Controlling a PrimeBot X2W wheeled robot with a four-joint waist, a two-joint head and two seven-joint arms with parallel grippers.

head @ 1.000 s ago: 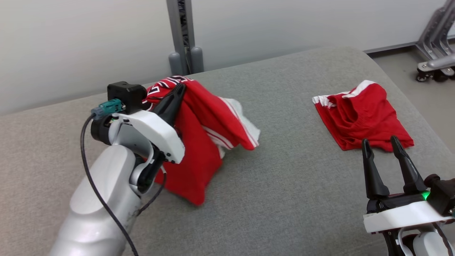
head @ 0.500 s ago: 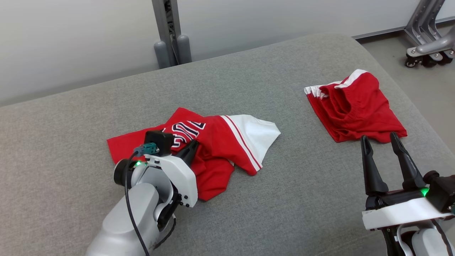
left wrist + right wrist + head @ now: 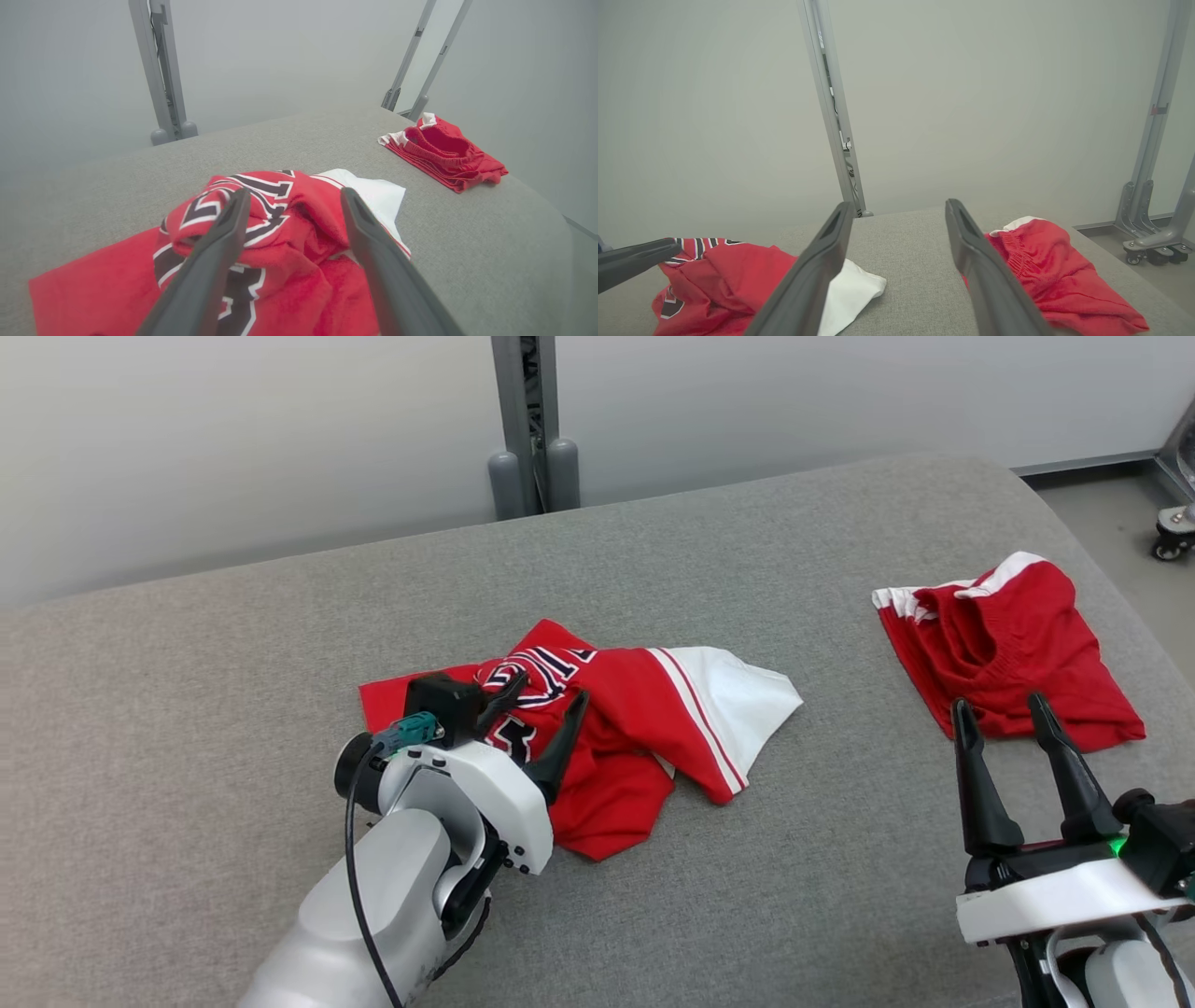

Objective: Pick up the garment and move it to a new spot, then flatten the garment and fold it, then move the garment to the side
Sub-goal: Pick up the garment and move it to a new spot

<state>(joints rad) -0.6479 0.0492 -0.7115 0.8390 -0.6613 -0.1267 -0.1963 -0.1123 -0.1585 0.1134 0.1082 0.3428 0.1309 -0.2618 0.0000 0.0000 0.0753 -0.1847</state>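
Left claw (image 3: 549,689) is spread, fingers straddling the crumpled red garment (image 3: 644,719), pinching nothing. The garment lies on the grey desk (image 3: 747,859), under and just ahead of its tips. Right claw (image 3: 998,703) is spread too and empty, tips just short of the folded red shorts (image 3: 1013,649).

Risks:
- Bunched cloth between the left fingers may snag and rise with the claw.
- A flattening grab may catch several layers.
- The right claw could nudge the shorts.

Count: two claws, two red cloth items, one desk.
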